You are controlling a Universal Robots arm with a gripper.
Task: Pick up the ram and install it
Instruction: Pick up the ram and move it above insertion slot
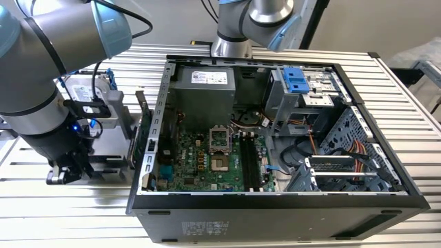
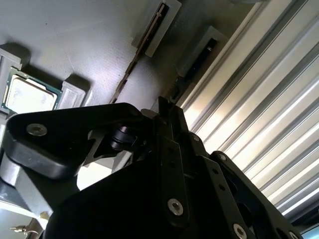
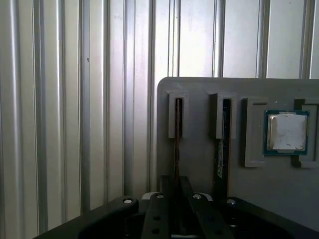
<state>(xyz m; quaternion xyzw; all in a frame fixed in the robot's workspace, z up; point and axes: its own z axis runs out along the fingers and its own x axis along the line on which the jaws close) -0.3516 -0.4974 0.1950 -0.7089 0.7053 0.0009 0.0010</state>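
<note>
The ram looks light, stiff and fragile, best pinched mid-length; the gripper straddles it, clamped or not I cannot tell.

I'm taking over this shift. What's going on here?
The arm's tool is down at the grey holder beside the open PC case, lined up on a ram standing on edge in its slot. A second stick and a CPU sit alongside in the holder. The ram is not yet lifted out.

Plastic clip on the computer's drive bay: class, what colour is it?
Blue. The plastic clip shows best in the exterior view.
</note>
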